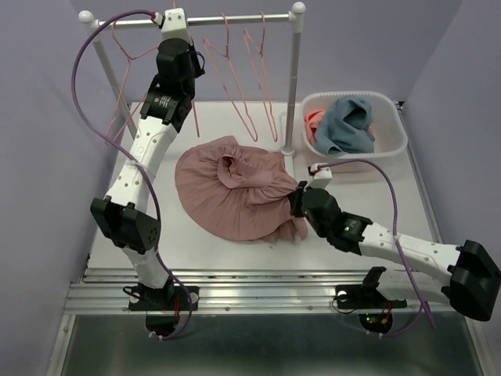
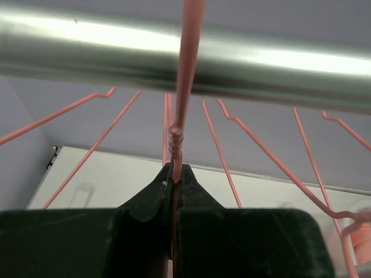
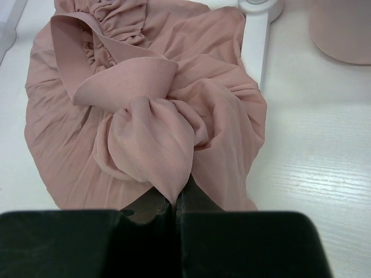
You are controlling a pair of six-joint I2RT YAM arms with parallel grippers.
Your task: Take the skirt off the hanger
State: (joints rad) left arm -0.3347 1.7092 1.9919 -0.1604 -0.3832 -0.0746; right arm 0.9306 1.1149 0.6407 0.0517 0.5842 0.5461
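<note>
Looks like a robotics lab booth, not a home: plain lilac walls (image 1: 39, 157) boxing in a white table (image 1: 188, 247), left arm (image 1: 145, 157) and right arm (image 1: 391, 239) bolted to a bare metal frame (image 1: 258, 294) at its near edge, clothes rail (image 1: 207, 19) standing on the tabletop.

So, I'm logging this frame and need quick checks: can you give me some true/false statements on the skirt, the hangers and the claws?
1. The skirt lies crumpled on the table. True.
2. The right claw hangs open above the skirt. False: it is shut on a fold of the skirt.
3. The left claw grips a pink hanger just under the rail. True.
4. The basket is empty. False: it holds blue and orange clothes.
</note>
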